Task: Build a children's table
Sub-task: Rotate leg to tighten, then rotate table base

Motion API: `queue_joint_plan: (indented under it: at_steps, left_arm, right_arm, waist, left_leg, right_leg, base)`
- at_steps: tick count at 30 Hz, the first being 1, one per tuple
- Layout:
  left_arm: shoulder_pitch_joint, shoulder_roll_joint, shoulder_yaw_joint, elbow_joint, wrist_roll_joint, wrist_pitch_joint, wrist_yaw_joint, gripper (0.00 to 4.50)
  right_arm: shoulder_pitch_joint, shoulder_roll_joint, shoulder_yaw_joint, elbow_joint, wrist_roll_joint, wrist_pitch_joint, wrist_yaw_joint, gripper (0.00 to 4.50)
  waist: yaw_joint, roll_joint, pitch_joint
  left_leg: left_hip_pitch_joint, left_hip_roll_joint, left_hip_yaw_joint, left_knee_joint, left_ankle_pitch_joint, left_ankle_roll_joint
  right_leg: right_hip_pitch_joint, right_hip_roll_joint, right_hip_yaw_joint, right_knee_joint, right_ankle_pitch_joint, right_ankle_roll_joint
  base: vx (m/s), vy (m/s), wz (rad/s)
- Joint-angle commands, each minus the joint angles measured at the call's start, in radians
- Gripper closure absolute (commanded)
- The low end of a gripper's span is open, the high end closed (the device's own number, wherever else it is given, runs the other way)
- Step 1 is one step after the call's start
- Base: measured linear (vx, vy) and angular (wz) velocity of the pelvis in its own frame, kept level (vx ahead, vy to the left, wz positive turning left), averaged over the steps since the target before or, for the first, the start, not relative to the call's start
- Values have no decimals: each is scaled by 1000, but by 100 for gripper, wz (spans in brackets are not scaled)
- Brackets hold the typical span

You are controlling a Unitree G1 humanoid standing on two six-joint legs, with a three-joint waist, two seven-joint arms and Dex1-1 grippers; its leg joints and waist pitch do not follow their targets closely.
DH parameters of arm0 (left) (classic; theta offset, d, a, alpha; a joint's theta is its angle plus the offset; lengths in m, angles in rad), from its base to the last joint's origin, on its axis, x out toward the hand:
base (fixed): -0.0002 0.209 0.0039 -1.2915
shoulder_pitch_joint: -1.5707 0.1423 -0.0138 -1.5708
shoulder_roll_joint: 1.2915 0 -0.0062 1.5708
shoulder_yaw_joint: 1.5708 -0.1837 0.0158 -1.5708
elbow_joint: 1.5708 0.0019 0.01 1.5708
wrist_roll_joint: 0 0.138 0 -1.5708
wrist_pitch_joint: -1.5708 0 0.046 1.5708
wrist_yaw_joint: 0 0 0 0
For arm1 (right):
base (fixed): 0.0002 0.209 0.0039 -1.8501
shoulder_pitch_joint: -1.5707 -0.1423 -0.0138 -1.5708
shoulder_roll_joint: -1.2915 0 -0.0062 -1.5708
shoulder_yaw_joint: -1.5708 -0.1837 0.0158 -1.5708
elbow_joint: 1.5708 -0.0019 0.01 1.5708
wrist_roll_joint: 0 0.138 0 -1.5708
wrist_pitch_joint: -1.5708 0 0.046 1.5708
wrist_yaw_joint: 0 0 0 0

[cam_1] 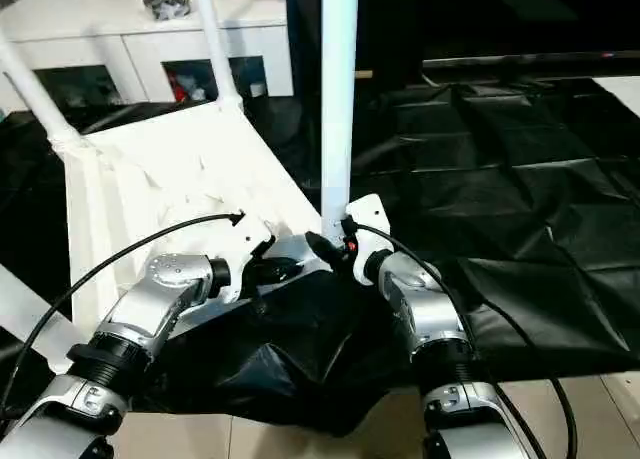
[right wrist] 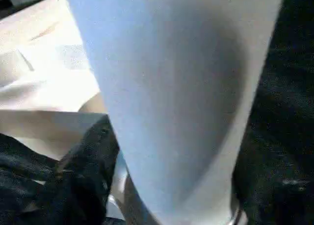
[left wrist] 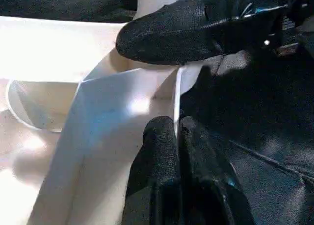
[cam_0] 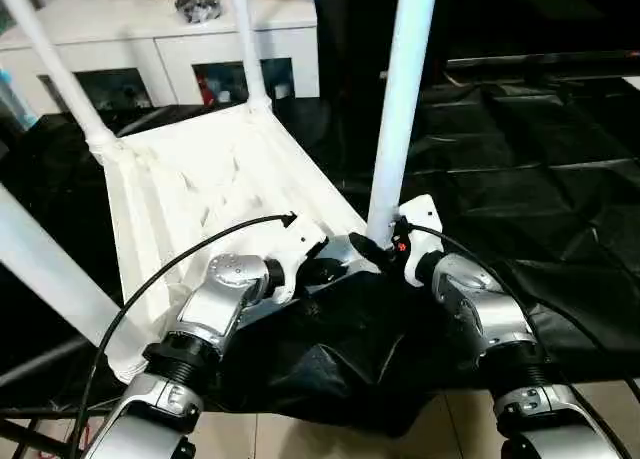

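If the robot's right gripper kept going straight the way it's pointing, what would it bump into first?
Most likely the white table leg right in front of the right gripper; in the right wrist view it stands very close, upright in its corner socket of the table top.

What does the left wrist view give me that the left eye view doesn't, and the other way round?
Left wrist: the left tool pinched shut on the top's thin rim wall. Left eye: four legs upright on the upturned top, with the cabinet behind. Both: the right tool at the near leg's base.
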Motion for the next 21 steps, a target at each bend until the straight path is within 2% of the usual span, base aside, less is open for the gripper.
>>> queue_joint_plan:
  at_steps: [1, 2, 3, 4, 7, 8, 9, 11, 12, 13, 14, 15, 17, 18, 19, 20, 21]
  left_arm:
    - [-13, -22, -2, -31, -22, -45, 17, 450]
    - [-9, -18, -1, -37, -24, -43, 13, 450]
    - [-5, -13, -2, -43, -25, -45, 6, 450]
    - [-4, -12, -2, -45, -24, -47, 5, 450]
    - [22, 0, 1, -86, -27, -99, -1, 450]
    - [26, 0, 3, -94, -32, -100, -5, 450]
    - [41, -3, 13, -134, -62, -78, -25, 450]
    - [80, -3, 25, -233, -106, -29, -45, 393]
    - [107, -4, 33, -289, -126, -10, -43, 393]
    - [110, -4, 33, -295, -129, -7, -44, 391]
    - [159, -1, 38, -383, -152, 16, -38, 391]
    - [171, 0, 38, -404, -154, 18, -34, 381]
    - [214, 1, 46, -475, -165, 29, -12, 353]
    - [237, 1, 55, -515, -172, 48, 4, 349]
    - [258, 6, 58, -553, -180, 66, 9, 350]
    - [277, 11, 62, -584, -183, 79, 14, 347]
    - [277, 11, 62, -584, -183, 79, 14, 335]
  right_arm:
    - [26, 42, 80, 8, 15, 36, 82, 77]
    - [30, 29, 91, -7, 8, 30, 100, 52]
    - [34, 14, 99, -22, 2, 25, 114, 48]
    - [34, 11, 100, -25, 0, 24, 117, 48]
    - [62, -101, 111, -112, 2, -2, 224, 48]
    - [67, -116, 109, -125, 6, -2, 239, 48]
    - [79, -153, 89, -161, 28, 4, 276, 48]
    - [103, -225, 43, -229, 73, 20, 343, 46]
    - [115, -259, 20, -258, 93, 23, 371, 46]
    - [115, -261, 18, -260, 95, 24, 373, 46]
    - [123, -300, -11, -286, 123, 44, 405, 46]
    - [126, -309, -18, -292, 130, 50, 413, 46]
    - [132, -339, -35, -300, 145, 53, 427, 46]
    - [131, -352, -44, -295, 146, 51, 423, 46]
    - [132, -363, -51, -294, 152, 60, 429, 46]
    - [136, -374, -53, -297, 152, 60, 436, 46]
    - [136, -374, -53, -297, 152, 60, 436, 46]
  waist:
    - [2, -16, -53]
    - [2, -16, -51]
    - [3, -21, -52]
    - [4, -18, -52]
    - [11, -29, -54]
    - [15, -29, -56]
    - [19, -31, -58]
    - [26, -33, -60]
    - [27, -35, -64]
    - [30, -34, -65]
    - [32, -35, -67]
    - [34, -38, -67]
    - [36, -42, -62]
    - [33, -47, -57]
    - [32, -48, -55]
    - [31, -50, -49]
    - [32, -47, -48]
  left_leg:
    - [1, 12, 0, -64, -252, 64]
    - [1, 12, -1, -66, -263, 61]
    - [1, 14, -1, -65, -266, 60]
    - [1, 14, -1, -65, -263, 60]
    - [-1, 15, 1, -62, -236, 71]
    - [-1, 16, 1, -59, -222, 77]
    - [-4, 16, 4, -55, -179, 96]
    - [-4, 19, 3, -53, -159, 106]
    - [-6, 21, 3, -48, -124, 128]
    - [-7, 22, 3, -46, -106, 136]
    - [-7, 23, 3, -42, -73, 158]
    - [-7, 25, 3, -40, -68, 164]
    - [-12, 24, 5, -38, -71, 179]
    - [-13, 22, 7, -40, -93, 175]
    - [-12, 24, 7, -42, -112, 166]
    - [-11, 21, 9, -43, -150, 148]
    - [-6, 22, 9, -45, -180, 127]
  right_leg:
    - [46, -39, 27, -74, -310, -184]
    - [46, -39, 27, -76, -329, -179]
    - [46, -39, 27, -76, -332, -176]
    - [46, -40, 28, -75, -333, -175]
    - [50, -39, 30, -72, -296, -175]
    - [51, -40, 30, -69, -277, -178]
    - [52, -39, 31, -61, -206, -198]
    - [57, -41, 32, -55, -170, -208]
    - [58, -40, 32, -45, -107, -228]
    - [57, -40, 32, -41, -77, -240]
    - [55, -37, 31, -37, -27, -269]
    - [56, -37, 30, -34, -16, -275]
    - [53, -38, 29, -36, -41, -272]
    - [50, -36, 28, -42, -98, -258]
    - [51, -39, 28, -45, -133, -251]
    - [46, -37, 28, -57, -227, -225]
    - [41, -37, 30, -63, -290, -204]
  base:
    - [0, 0, 0]
    - [0, 0, 0]
    - [0, 0, 0]
    - [0, 0, 0]
    - [0, 0, 0]
    - [0, 0, 0]
    - [0, 0, 0]
    - [0, 0, 0]
    - [0, 0, 0]
    - [0, 0, 0]
    - [0, 0, 0]
    - [0, 0, 0]
    - [0, 0, 0]
    - [0, 0, 0]
    - [0, 0, 0]
    - [0, 0, 0]
    - [0, 0, 0]
